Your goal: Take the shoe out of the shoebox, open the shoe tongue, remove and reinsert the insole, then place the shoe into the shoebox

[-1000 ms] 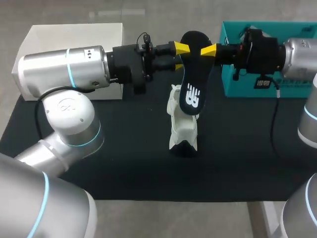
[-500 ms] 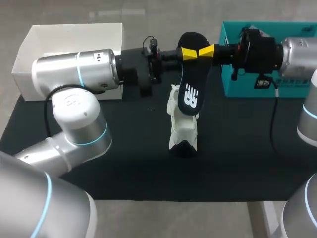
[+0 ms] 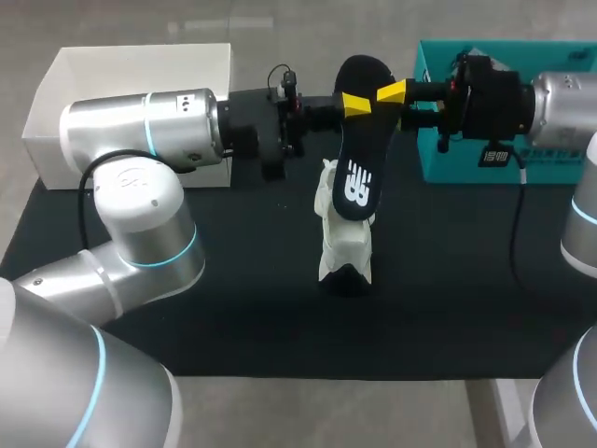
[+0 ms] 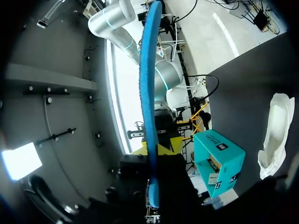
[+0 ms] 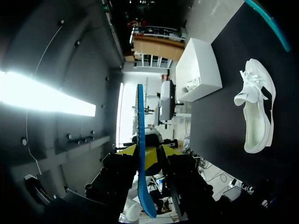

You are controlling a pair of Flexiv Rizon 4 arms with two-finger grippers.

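**My left pincer** (image 3: 354,103): fingers clamped on the insole (image 3: 357,159), one yellow tip lying on its dark face near the far end. In my left wrist view the tips (image 4: 153,150) flank the insole (image 4: 148,93), which shows edge-on as a thin blue strip.

**My right pincer** (image 3: 392,91): fingers also closed on the insole, meeting it from the opposite side at about the same height. In my right wrist view the yellow tips (image 5: 142,153) press either side of the blue edge (image 5: 140,140).

**Insole**: flat and thin, with a rounded toe. One face is black with a white mark and the other is blue. It is held about level, well above the table and the shoe.

**Shoe** (image 3: 343,238): white, with a soft knit-like upper, a laced front and a moulded sole. It lies on the mat between my arms, apart from both boxes (image 4: 275,130) (image 5: 256,112).

**Table** (image 3: 233,308): covered with a matte black mat.

**White box** (image 3: 140,65): open-topped with plain smooth walls, at the far left by my left arm (image 5: 198,65).

**Teal box** (image 3: 438,163): rigid card, rectangular, at the far right behind my right pincer (image 4: 219,156).
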